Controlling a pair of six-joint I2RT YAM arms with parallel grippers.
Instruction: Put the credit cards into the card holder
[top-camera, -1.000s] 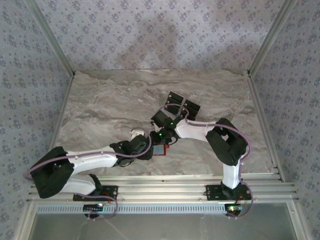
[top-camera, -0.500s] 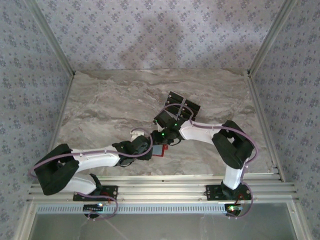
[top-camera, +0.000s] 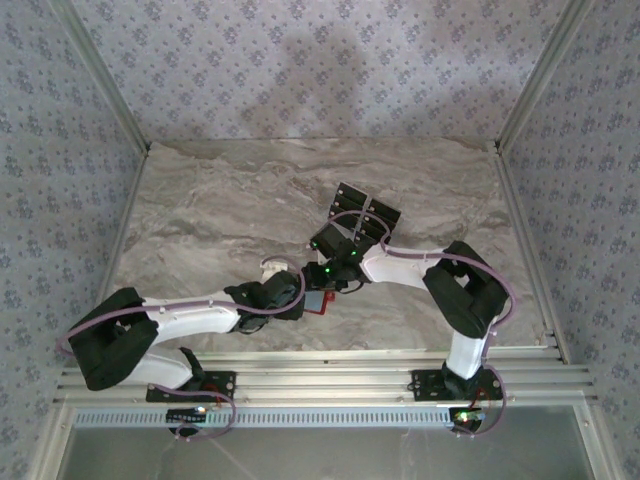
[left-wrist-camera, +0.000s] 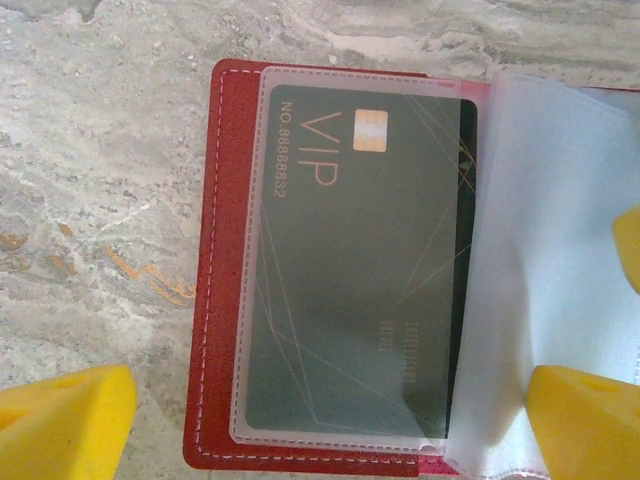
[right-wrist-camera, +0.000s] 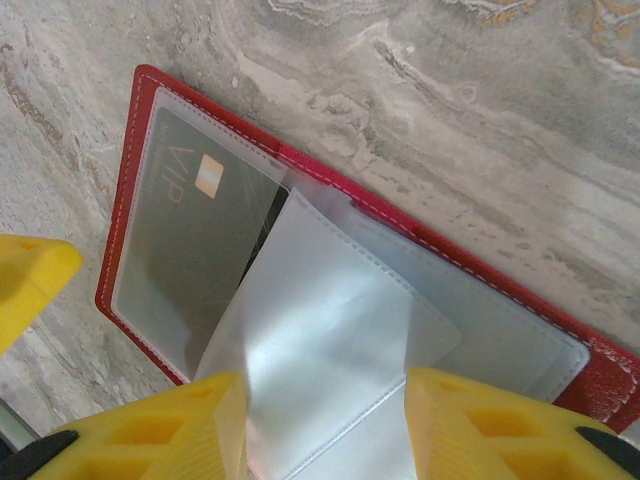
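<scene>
A: Holder where?
B: Lying open on table, card tucked in sleeve.
A: Jaws?
B: Left gripper spread wide over card; right gripper half apart, straddling raised leaf.

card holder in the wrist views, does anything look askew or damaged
Nothing looks damaged. The card holder lies open on the table, with a VIP card seated squarely in one clear sleeve. The only odd bit is a loose sleeve leaf, which curls up off it between the right gripper's parted fingers rather than lying flat.
</scene>
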